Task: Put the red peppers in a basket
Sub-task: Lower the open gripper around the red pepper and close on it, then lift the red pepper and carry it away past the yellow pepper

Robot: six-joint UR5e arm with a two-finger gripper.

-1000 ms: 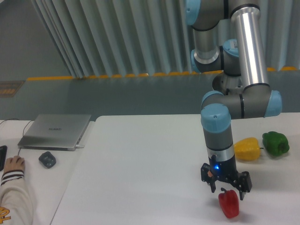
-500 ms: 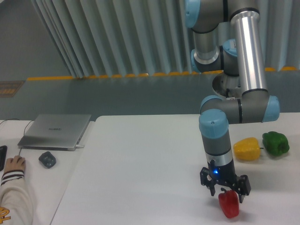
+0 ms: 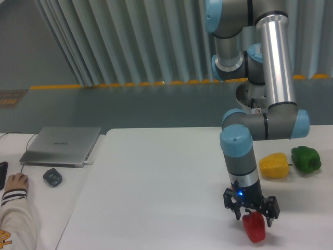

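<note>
- Camera view from the fixed spot shows my gripper [image 3: 254, 214] low over the white table [image 3: 156, 182], at its near right part.
- The red pepper [image 3: 254, 227] lies directly beneath my fingers, which stand apart on either side of its upper end without clamping it.
- Its long axis seems to run toward the camera (stem visible between my fingers, on the far end).
- No basket shows anywhere in view.
- The yellow pepper [image 3: 274, 165] and green pepper [image 3: 306, 159] sit side by side, further back on the right.
- The laptop [image 3: 61, 145] carries a small mark, too small to read.
</note>
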